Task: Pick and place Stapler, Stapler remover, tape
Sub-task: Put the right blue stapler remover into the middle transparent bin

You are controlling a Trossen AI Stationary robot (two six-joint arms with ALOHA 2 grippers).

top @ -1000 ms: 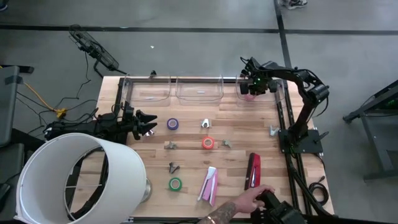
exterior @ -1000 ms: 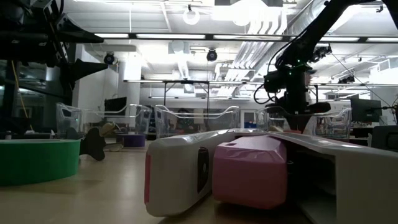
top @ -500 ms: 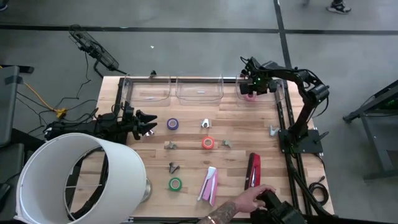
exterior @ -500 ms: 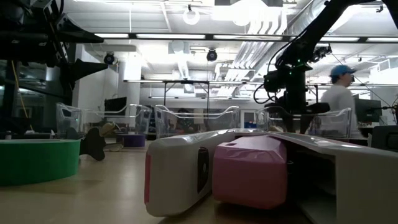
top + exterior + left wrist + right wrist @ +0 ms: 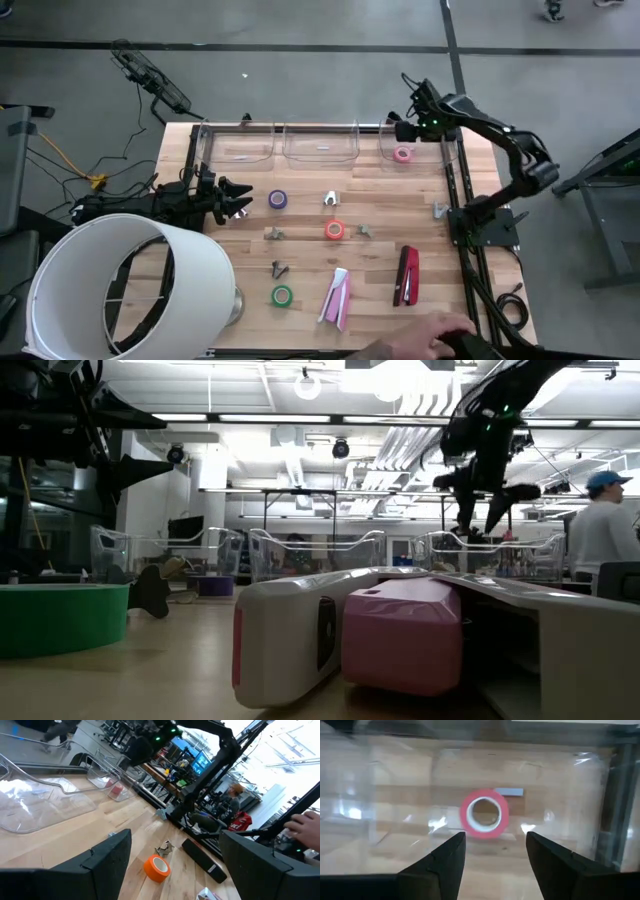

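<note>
Pink tape (image 5: 403, 154) lies flat in the rightmost clear bin (image 5: 388, 157) at the far edge of the counter (image 5: 420, 215); right tool (image 5: 402, 130) hangs above that bin, jaws parted, nothing between them; from its own wrist view the roll (image 5: 484, 813) sits free on the bin floor between the two dark fingers (image 5: 437, 865).

Left tool (image 5: 238, 201) waits at the left side of the counter, jaws spread wide, holding nothing; purple tape (image 5: 278, 200) just beside it.

Still out on the wood: red-orange tape (image 5: 335, 230) mid-counter; green tape (image 5: 282, 296) toward the near edge; pink-and-white stapler (image 5: 337, 297) right of the green roll; dark red stapler (image 5: 408, 275) further right; small metal staple removers scattered, one (image 5: 330, 198) above the red-orange roll, one (image 5: 279, 268) above the green.

Handling, as I judge it: the rolls look light and stiff, smooth-sided, prone to roll if tipped on edge; best pinched across the outer wall while lying flat, or one finger through the core. The staplers look heavier and long; take them across the narrow body near the middle so they don't swing. The removers are small, hard and oddly shaped; grip across the body, squarely, or they may squirt out.

A person's hand (image 5: 420, 343) rests at the near edge of the counter.
</note>
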